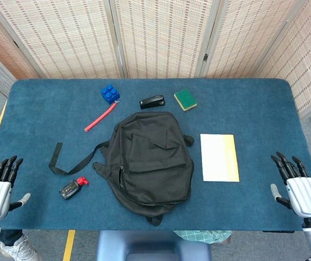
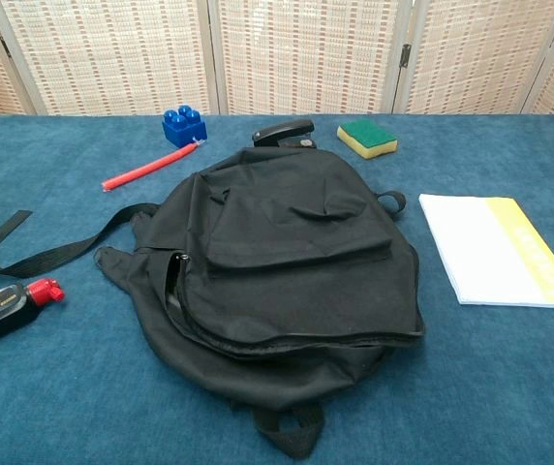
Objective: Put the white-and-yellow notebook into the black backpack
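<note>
The soft fabric backpack [image 1: 147, 160] is plain black, its loose webbing strap [image 1: 68, 159] black too. The flat rectangular notebook [image 1: 219, 157] is white with a yellow band along one long edge. The carpeted tabletop [image 1: 253, 103] is deep teal blue. A plastic building block [image 1: 110, 94] is bright blue, a thin stick [image 1: 100, 118] red, a stapler [image 1: 152, 101] black, a sponge [image 1: 185, 99] green over yellow. A small bottle [image 1: 70, 188] is black with a red cap. The folding screen [image 1: 161, 35] shows a beige woven weave.

The white-and-yellow notebook [image 1: 219, 157] lies flat and closed on the blue tabletop [image 1: 36, 109], just right of the limp black backpack [image 1: 149, 160], which lies flat
</note>
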Available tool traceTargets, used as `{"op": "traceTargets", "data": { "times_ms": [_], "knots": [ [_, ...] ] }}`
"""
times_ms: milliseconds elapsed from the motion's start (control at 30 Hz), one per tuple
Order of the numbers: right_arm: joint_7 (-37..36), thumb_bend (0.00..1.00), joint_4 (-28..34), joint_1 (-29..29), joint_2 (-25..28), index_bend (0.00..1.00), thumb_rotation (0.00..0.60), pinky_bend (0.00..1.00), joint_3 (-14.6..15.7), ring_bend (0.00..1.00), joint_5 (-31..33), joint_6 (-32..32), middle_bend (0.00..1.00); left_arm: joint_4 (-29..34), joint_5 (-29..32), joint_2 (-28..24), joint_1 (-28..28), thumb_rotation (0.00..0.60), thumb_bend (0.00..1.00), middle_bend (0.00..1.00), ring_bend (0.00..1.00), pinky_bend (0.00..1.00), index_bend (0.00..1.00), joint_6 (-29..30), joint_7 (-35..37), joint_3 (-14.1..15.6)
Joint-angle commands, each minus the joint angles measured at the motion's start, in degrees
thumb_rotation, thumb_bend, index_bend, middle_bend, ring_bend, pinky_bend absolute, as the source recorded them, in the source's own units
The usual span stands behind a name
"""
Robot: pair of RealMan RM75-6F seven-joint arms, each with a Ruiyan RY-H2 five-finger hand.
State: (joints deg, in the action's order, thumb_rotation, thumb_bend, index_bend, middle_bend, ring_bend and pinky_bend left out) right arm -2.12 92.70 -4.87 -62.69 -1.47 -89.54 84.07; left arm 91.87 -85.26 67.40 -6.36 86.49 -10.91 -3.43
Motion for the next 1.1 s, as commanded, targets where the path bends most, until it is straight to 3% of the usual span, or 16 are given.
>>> {"op": "traceTargets", "data": {
  "times_ms": [33,400,800,1100],
  "knots": [
    [0.1,0.51,0.0,0.0,-0.1,0.0,0.6,0.06,0.0,0.17,0.2,-0.1,0.07,-0.1,0.0,0.1,-0.1,0.6,0.21,0.07,0.08,0.0,0.06,-0.1,-0.1,0.0],
    [0.4,0.51,-0.6,-0.6,-0.7,0.0,0.6,0.06,-0.3,0.17,0.9,-1.2,0.07,-0.2,0.0,0.1,-0.1,0.6,0.21,0.07,0.08,0.0,0.06,-0.1,0.0,0.0],
    [7.6,0.5,-3.2,-5.9,-4.4,0.0,0.6,0.08,-2.2,0.17,5.4,-10.1,0.07,0.0,-0.2,0.1,-0.2,0.6,0.22,0.07,0.08,0.0,0.06,-0.5,0.1,0.1],
    [12.0,0.17,-9.9,-11.0,-11.0,0.0,0.6,0.08,-4.5,0.11,11.4,-17.9,0.04,1.0,-0.5,-0.3,-0.5,0.6,0.21,0.07,0.08,0.0,0.06,-0.8,-0.3,0.1]
  ]
}}
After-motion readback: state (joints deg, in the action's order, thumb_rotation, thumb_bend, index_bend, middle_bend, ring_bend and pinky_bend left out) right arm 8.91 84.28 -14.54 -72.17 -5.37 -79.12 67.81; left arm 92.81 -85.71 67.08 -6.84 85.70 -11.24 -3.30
